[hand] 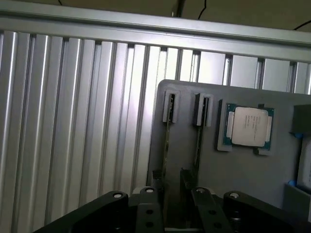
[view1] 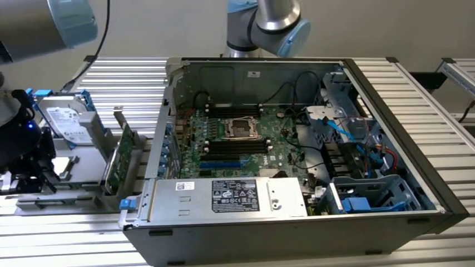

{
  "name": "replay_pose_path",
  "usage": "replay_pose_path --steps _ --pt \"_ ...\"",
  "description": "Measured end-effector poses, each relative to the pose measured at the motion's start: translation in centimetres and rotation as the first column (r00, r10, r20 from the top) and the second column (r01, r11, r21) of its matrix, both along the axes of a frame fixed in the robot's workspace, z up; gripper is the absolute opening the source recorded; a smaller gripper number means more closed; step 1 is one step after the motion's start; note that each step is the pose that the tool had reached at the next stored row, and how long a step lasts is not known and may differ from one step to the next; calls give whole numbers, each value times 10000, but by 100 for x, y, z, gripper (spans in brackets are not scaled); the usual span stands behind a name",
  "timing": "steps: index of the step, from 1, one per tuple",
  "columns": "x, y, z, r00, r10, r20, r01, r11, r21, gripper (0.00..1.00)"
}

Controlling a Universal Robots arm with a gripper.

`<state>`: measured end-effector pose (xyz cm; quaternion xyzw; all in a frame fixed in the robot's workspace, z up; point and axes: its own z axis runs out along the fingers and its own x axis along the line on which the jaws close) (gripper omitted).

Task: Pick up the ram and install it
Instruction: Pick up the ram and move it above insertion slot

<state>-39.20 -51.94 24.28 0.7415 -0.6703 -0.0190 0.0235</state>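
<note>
Closest to us in the wrist view, the gripper (hand: 174, 204) hangs with its two black fingers (hand: 148, 196) set apart and nothing between them; it holds nothing.

Just past the fingertips stands the ram (hand: 166, 141), upright on its long edge in a grey holder tray (hand: 184, 121). We see it edge-on as a thin dark-green strip, its far end caught in a slotted grey clip. No chips can be made out from this angle. A second stick (hand: 198, 141) stands just beside it, parallel. We cannot tell which of the two the fingers are lined up with.

We judge this to be the approach before the pick-up. That grasp calls for the fingers to be square across one thin board, clear of its neighbour.

Further along the tray lies a square processor (hand: 248, 126), flat in its own recess. Beyond is the slatted metal table (hand: 73, 121).

In the exterior view, the open computer case (view1: 415, 167) sits well apart. Black memory slots (view1: 237, 146) lie on its green motherboard (view1: 286, 147).
</note>
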Motion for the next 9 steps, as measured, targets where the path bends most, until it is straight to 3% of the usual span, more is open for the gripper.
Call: replay_pose_path --steps 9 --pt "0 -21 -165 9997 248 1 -248 9997 0 30"
